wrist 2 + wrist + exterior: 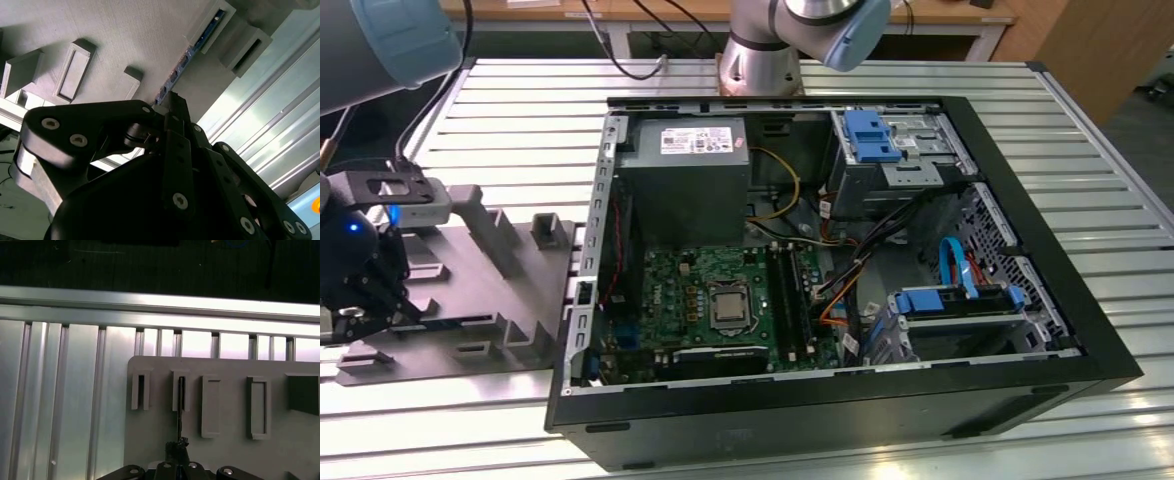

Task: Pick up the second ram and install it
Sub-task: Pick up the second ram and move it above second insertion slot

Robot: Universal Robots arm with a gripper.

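The second ram [176, 73] is a thin blue stick standing on edge in a slot of the grey moulded tray [130, 35]. In the first wrist view the ram [179, 410] shows edge-on as a dark line running down the tray [230, 455] to my fingertips. My gripper [171, 97] has its black fingers pressed together on the stick's near end, also seen in the first wrist view as the gripper [178, 444]. In the exterior view the gripper [360, 300] hangs low over the tray [507, 290] at the far left.
An open computer case [1014, 200] lies to the right of the tray, holding a green circuit board [707, 290] with long black slot strips [787, 290], a grey power box [683, 170] and blue drive brackets [870, 135]. The tray has raised blocks [487, 225]. The table [520, 120] is ribbed metal.
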